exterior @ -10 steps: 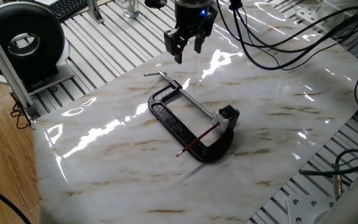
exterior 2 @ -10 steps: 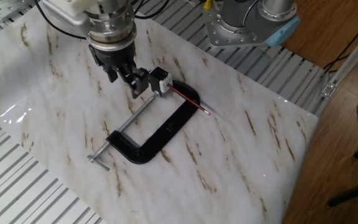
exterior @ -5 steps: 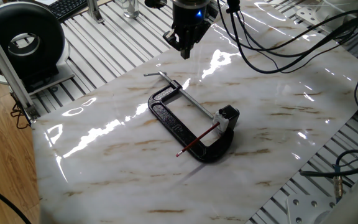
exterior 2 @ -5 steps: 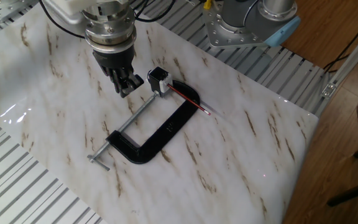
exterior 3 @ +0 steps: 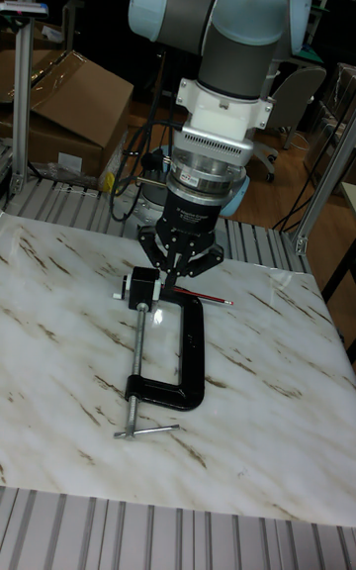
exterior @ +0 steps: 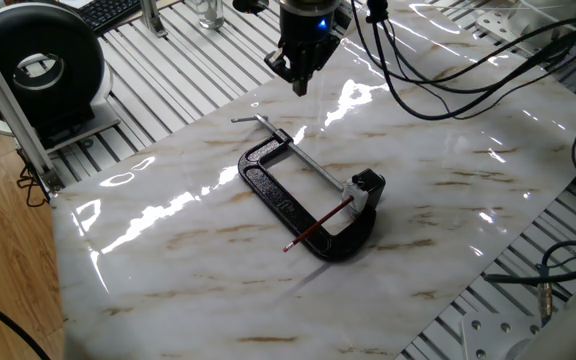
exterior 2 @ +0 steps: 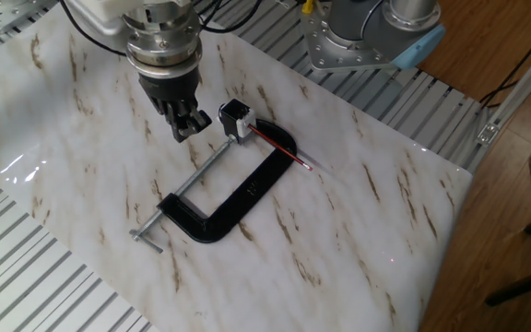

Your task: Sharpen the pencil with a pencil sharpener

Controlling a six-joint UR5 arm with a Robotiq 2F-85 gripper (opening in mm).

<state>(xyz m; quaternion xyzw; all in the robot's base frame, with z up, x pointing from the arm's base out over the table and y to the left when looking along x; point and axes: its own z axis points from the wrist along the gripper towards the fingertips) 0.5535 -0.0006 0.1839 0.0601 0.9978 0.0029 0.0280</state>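
The thin red pencil [exterior: 318, 226] [exterior 2: 285, 152] [exterior 3: 204, 297] juts out above the marble table, across the jaw end of a black C-clamp [exterior: 286, 205] [exterior 2: 239, 199] [exterior 3: 192, 353]. Its far end is stuck into the small black-and-white pencil sharpener [exterior: 356, 194] [exterior 2: 236, 121] [exterior 3: 130, 286], which sits clamped at the screw's tip. My gripper [exterior: 298, 83] [exterior 2: 185, 128] [exterior 3: 173, 284] hangs above the table just beside the sharpener and apart from it. Its fingers are shut with nothing held between them.
A round black device [exterior: 39, 66] stands at the table's left corner and black cables [exterior: 448, 60] trail over the far side. The arm's base [exterior 2: 369, 35] is mounted behind the marble sheet. Ribbed aluminium surrounds the sheet.
A second ago the fingers were spread open; they closed on nothing and the wrist turned slightly. Over the last half second nothing moved. Pencil, sharpener and clamp stayed put.
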